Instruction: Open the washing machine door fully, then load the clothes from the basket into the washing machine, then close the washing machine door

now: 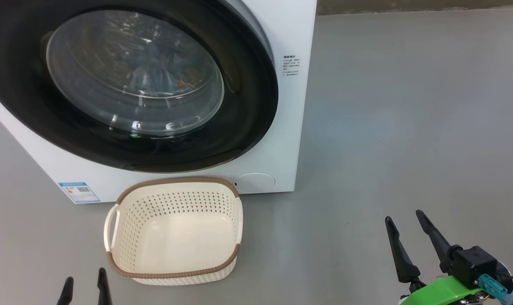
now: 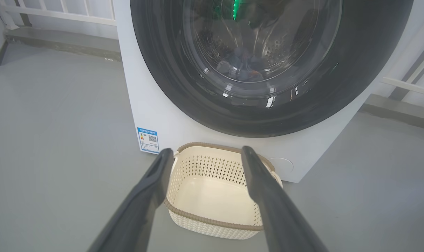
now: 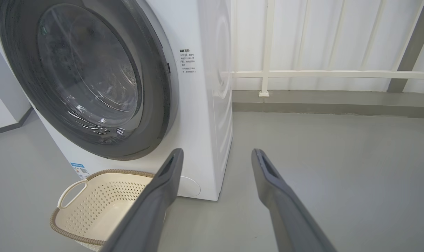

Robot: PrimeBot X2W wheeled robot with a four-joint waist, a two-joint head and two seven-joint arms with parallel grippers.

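Two claws released, both bare: left claw [image 1: 85,277] near left, right claw [image 1: 404,217] near right; beyond the left one, empty basket [image 1: 176,182] on the floor [image 1: 388,127], just before the washing machine [image 1: 284,144]; washing machine door [image 1: 250,106] shut; clothes [image 1: 163,72] dimly seen behind its glass, far.

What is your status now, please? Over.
Left gripper open, right gripper open, both empty. Washing machine door shut, clothes inside behind it. Basket empty, standing close before the door.
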